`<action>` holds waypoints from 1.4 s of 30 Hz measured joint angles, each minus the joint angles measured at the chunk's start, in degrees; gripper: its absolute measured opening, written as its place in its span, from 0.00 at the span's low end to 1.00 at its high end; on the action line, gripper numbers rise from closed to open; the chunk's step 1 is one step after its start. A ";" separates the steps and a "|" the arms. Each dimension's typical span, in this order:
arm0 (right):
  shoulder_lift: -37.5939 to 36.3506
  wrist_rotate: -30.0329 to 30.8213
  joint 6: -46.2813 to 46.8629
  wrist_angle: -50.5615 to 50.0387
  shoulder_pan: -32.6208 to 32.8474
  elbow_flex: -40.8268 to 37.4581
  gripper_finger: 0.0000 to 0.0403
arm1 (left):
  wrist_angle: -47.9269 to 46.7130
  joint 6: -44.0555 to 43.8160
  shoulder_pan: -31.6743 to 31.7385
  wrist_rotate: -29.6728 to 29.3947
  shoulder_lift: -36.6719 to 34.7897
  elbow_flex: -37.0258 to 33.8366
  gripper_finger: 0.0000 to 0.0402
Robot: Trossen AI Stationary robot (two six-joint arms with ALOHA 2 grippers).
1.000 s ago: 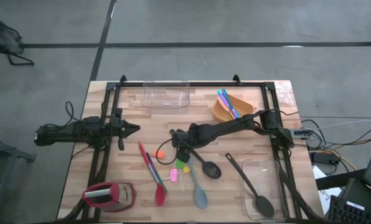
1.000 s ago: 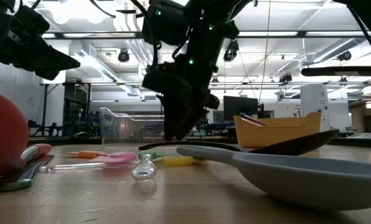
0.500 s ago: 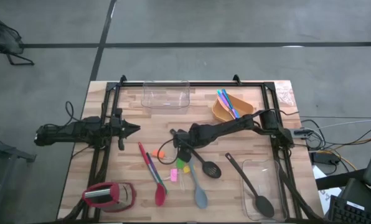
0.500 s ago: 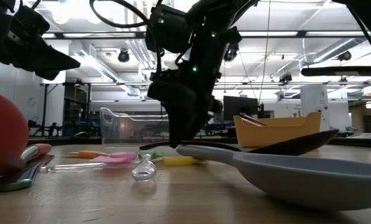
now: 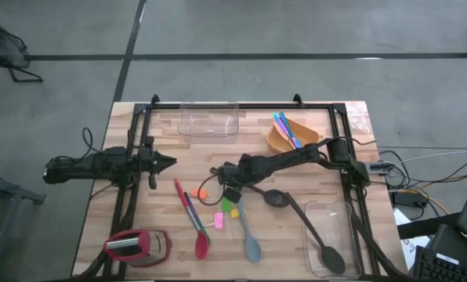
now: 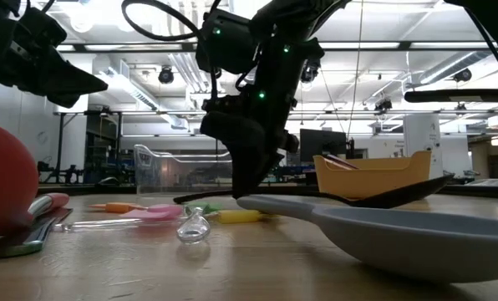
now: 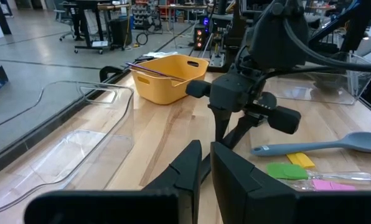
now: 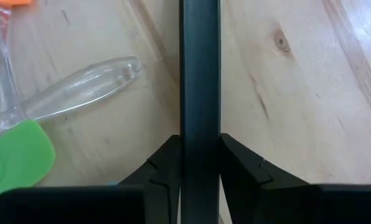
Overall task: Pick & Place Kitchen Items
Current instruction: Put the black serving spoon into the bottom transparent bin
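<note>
A black spoon (image 5: 274, 198) lies near the table's middle, and my right gripper (image 5: 227, 190) is shut on its handle, pointing steeply down. Close by are small green (image 5: 232, 207), pink (image 5: 218, 222) and orange (image 5: 200, 193) pieces, a red spatula (image 5: 200, 244) and a grey-blue spatula (image 5: 251, 247). A second long black spoon (image 5: 320, 241) lies with its bowl over a clear tub (image 5: 339, 215). My left gripper (image 5: 171, 163) waits shut at the left, held level above the table. My right gripper pinches the black spoon's handle (image 8: 200, 112) between its two fingers (image 8: 167, 163), toward the handle's free end. The fingers come from above, slanting down, and lie across the handle. The spoon sits about level, low over the table; whether it is lifted clear I cannot tell.
An orange bowl (image 5: 284, 141) holding thin coloured cutlery stands at the far right, and a clear tub (image 5: 208, 122) at the far middle. A chunky red-and-silver gadget (image 5: 135, 245) sits at the near left corner. Dark rails (image 5: 132, 188) run along both table sides.
My right gripper has shut on the black spoon's handle. The spoon has turned about the gripped end: its bowl has swung toward the table's far and right edges, away from the grey-blue spatula's handle and closer to the second black spoon.
</note>
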 joint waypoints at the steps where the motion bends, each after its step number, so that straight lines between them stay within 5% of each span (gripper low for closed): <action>1: 0.00 0.00 -0.18 0.02 0.00 0.00 0.20 | 0.00 0.00 0.02 0.01 0.00 0.01 0.11; 15: -1.46 0.02 -0.80 0.32 -0.11 3.69 0.21 | -0.06 0.00 0.02 0.00 0.00 0.01 0.11; 34: -8.80 0.09 -0.02 -10.59 3.23 22.18 0.22 | 0.06 0.00 0.02 0.00 0.02 0.00 0.11; 42: -13.40 9.92 10.14 -24.04 8.72 26.16 0.21 | -0.06 0.00 0.02 0.00 0.04 0.00 0.11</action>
